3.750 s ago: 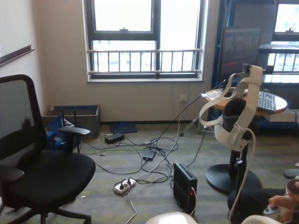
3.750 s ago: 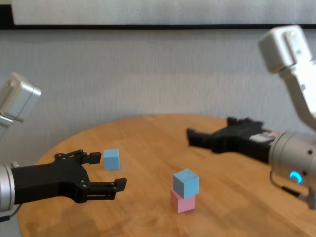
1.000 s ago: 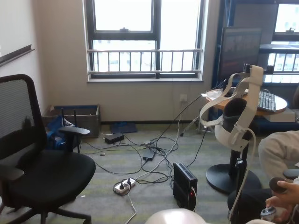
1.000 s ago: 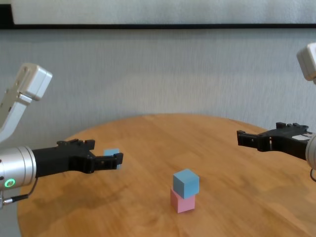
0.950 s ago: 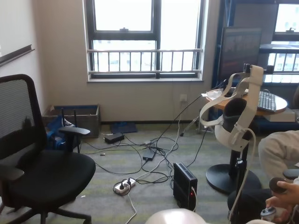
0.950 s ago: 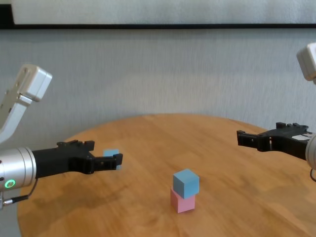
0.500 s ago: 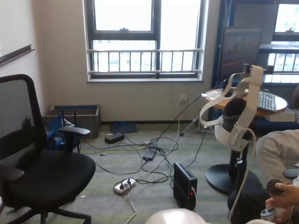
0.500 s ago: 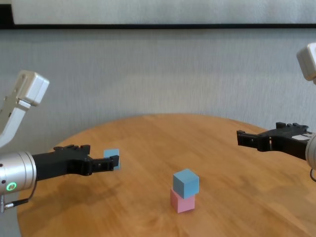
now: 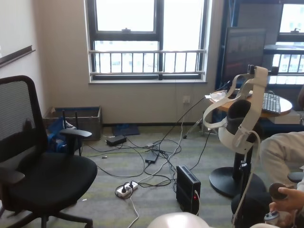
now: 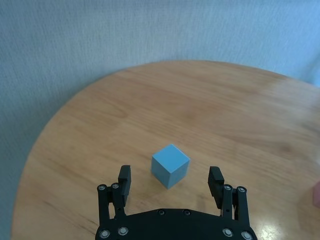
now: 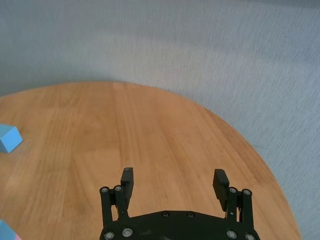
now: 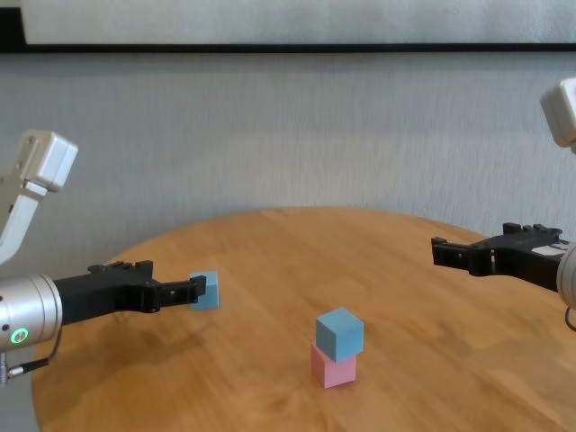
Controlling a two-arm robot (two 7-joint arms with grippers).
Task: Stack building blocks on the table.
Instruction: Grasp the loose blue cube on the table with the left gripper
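A light blue cube (image 12: 339, 333) sits on a pale pink cube (image 12: 333, 367) near the middle of the round wooden table (image 12: 270, 252). The second light blue cube (image 12: 205, 291) stands alone on the table's left part. My left gripper (image 12: 193, 291) is open and low, with its fingertips right at this cube. In the left wrist view the cube (image 10: 170, 165) lies between the spread fingers (image 10: 125, 176), touching neither. My right gripper (image 12: 441, 250) is open and empty above the table's right side. It also shows open in the right wrist view (image 11: 173, 176).
The right wrist view shows the lone blue cube (image 11: 9, 138) far off and bare table (image 11: 150, 130) ahead. A grey wall (image 12: 288, 135) stands behind the table. The head view shows only the room: an office chair (image 9: 33, 166) and floor cables (image 9: 147, 166).
My left gripper has drawn back a little to the left, so the lone blue cube shows more fully at its fingertips. The right gripper pulled back to the right earlier and now holds still.
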